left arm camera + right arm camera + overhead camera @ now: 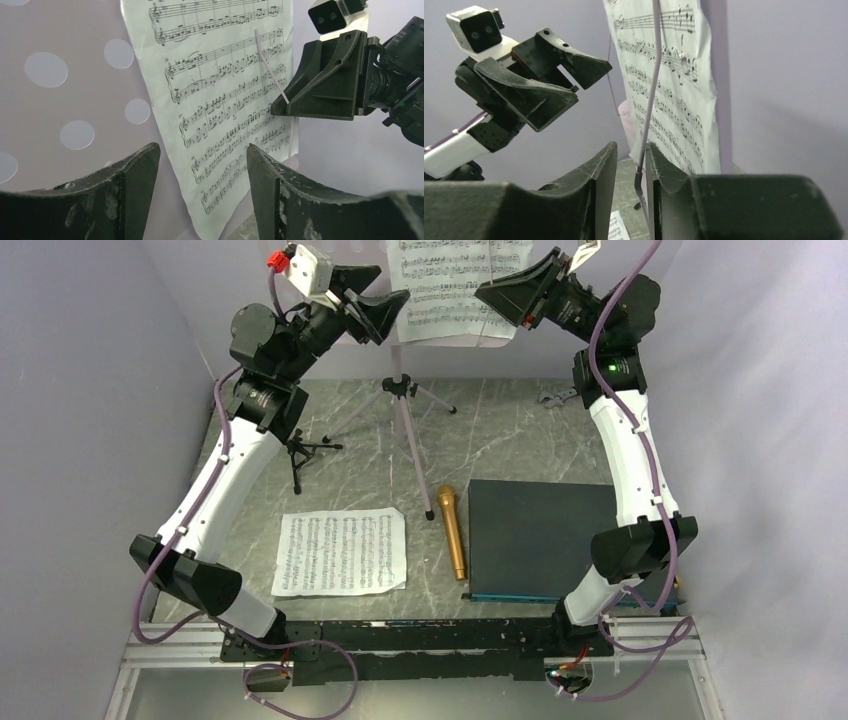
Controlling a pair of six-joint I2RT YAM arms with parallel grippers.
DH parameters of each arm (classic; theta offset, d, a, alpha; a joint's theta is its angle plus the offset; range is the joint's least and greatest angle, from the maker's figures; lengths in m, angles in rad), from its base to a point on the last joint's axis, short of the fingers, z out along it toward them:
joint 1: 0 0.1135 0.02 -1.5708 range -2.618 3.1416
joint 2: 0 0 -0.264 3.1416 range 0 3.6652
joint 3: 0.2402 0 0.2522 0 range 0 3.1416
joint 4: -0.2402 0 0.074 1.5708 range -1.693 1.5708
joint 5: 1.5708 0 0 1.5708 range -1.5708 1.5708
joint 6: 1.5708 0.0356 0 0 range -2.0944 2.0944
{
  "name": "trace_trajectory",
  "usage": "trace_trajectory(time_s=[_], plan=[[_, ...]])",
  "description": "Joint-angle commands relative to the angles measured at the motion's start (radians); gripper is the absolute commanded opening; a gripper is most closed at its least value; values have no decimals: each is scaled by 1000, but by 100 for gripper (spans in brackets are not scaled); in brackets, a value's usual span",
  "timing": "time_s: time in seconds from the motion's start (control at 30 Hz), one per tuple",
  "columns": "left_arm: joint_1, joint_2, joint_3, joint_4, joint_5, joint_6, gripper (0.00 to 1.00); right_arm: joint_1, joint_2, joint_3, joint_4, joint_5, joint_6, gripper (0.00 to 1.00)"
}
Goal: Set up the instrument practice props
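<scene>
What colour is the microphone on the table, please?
The microphone is gold, clearest in the top view.

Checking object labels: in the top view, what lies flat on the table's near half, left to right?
Loose sheet-music page → gold microphone → dark flat board. Black mic stand and silver tripod farther back overlap the page's span, so omitted.

The upright white sheet-music page (455, 285) and the flat white sheet-music page (340, 552) are thin matt paper. The long gold microphone (452, 532) shines like smooth metal, the silver tripod (407, 430) looks like bare metal, and the grey marbled table top (500, 440) is smooth. The left gripper (202, 160) has matt black plastic fingers (280, 200), scuffed and rough.
</scene>
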Motion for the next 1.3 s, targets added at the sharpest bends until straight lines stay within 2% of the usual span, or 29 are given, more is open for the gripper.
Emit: trace_trajectory(time_s=[0.0,0.13,0.4,0.6,0.7,0.93,1.1,1.27], plan=[[4,-54,-22,15,6,27,71,6,-58,-25,47,10,-12,36],[4,-85,-55,2,5,37,74,6,-75,-44,54,20,-16,53],[5,-172,-151,-20,6,41,93,6,-149,-114,55,54,-46,75],[5,-276,-303,-37,-23,29,93,6,-231,-195,8,116,-118,89],[5,-340,-395,-44,-51,16,93,7,-279,-240,-31,138,-154,92],[5,-540,-690,-83,-170,-5,93,6,-476,-476,-94,215,-235,98],[4,-649,-889,-173,-264,-36,93,6,-602,-659,-160,256,-268,100],[5,-694,-1023,-295,-340,-112,93,7,-690,-840,-249,268,-307,100]])
